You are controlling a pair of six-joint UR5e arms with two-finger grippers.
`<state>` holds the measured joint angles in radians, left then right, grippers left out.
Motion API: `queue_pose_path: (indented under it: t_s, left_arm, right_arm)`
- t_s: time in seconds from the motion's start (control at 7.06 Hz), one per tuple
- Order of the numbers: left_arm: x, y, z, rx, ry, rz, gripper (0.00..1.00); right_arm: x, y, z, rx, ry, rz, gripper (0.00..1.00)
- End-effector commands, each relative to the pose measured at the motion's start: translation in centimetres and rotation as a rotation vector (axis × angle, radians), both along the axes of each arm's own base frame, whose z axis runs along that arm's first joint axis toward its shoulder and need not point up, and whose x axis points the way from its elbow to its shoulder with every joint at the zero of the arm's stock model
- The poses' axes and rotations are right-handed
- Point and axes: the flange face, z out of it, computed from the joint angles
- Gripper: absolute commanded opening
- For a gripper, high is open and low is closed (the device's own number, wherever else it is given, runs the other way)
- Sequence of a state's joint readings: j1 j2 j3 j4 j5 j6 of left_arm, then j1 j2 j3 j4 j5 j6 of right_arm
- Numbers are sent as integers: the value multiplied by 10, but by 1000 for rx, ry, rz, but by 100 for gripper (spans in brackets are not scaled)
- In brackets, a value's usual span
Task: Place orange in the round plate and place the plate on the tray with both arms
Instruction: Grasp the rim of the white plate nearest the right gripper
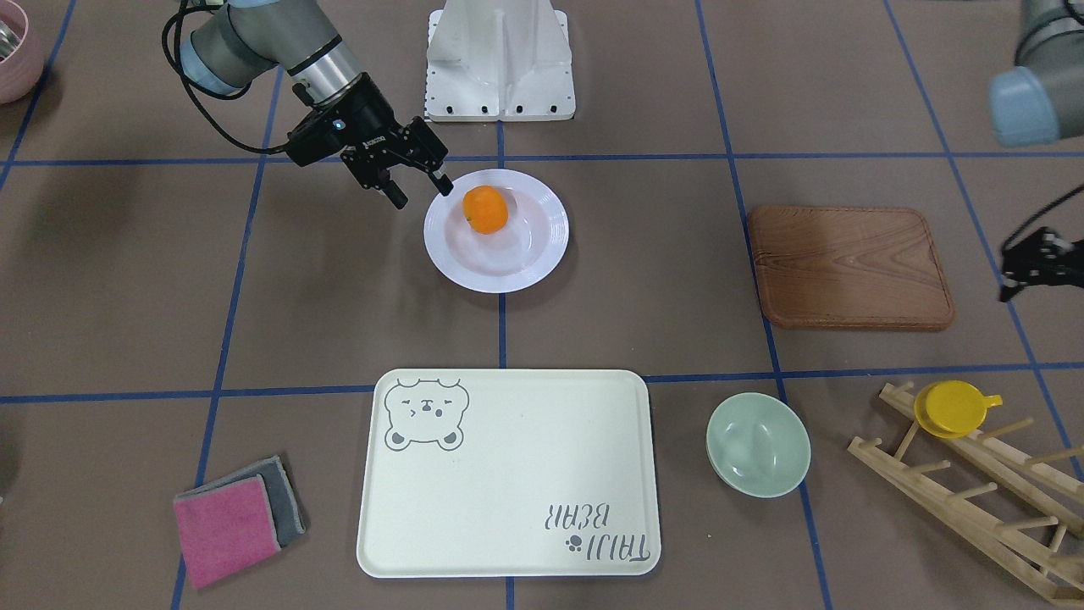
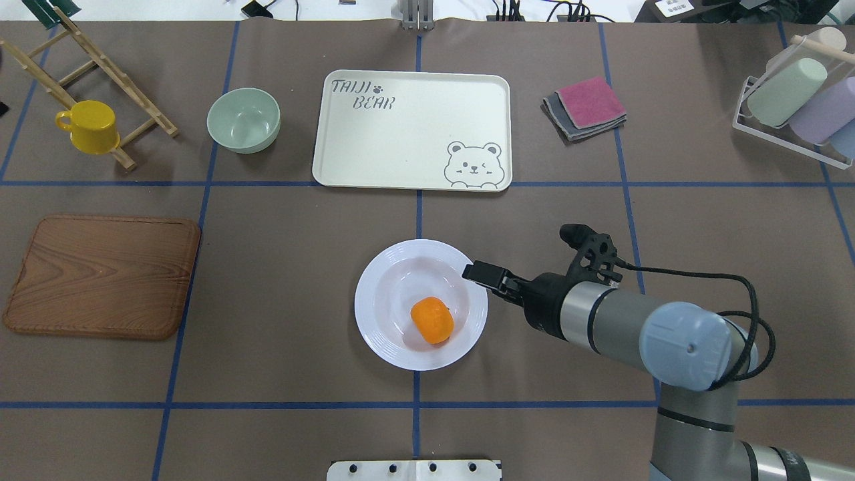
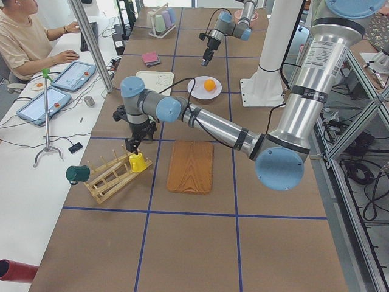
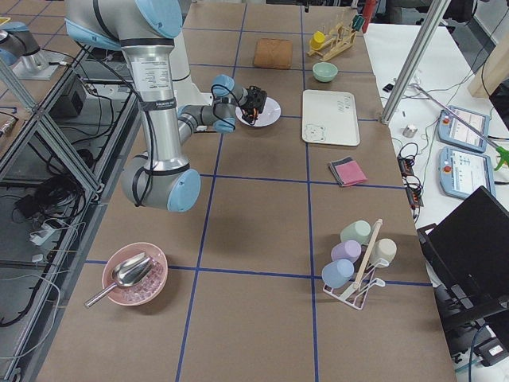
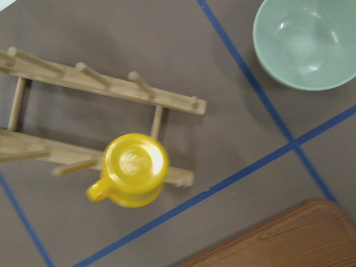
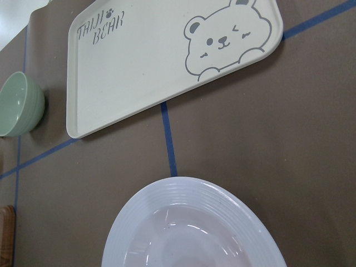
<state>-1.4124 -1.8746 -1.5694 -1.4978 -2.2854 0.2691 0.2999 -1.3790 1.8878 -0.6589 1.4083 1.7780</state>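
site: robot lab | cues: taped-grid table (image 3: 194,243), teach pendants (image 3: 45,104), mounted arms

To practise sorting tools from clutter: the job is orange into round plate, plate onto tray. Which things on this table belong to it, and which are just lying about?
Job: small bright-orange fruit; glossy white round ridged plate; large cream rectangular bear tray.
Lying about: brown wooden board; pale green bowl; yellow cup on wooden peg rack; pink and grey folded cloths.
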Motion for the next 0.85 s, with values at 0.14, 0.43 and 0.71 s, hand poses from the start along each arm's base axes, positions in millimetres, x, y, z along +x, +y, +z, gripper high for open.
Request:
queue_pose_path:
  t_s: [0.14, 0.43, 0.71]
  left_arm:
    - [-144, 15, 145, -135, 108, -62, 100]
    - [-172, 42, 169, -184, 117, -104, 100]
    - [-171, 44, 172, -189, 114, -103, 100]
  right_arm:
    - [-9, 22, 61, -54, -169, 111, 100]
    - [-29, 44, 71, -129, -188, 124, 99]
    - [-39, 51, 70, -157, -189, 114, 98]
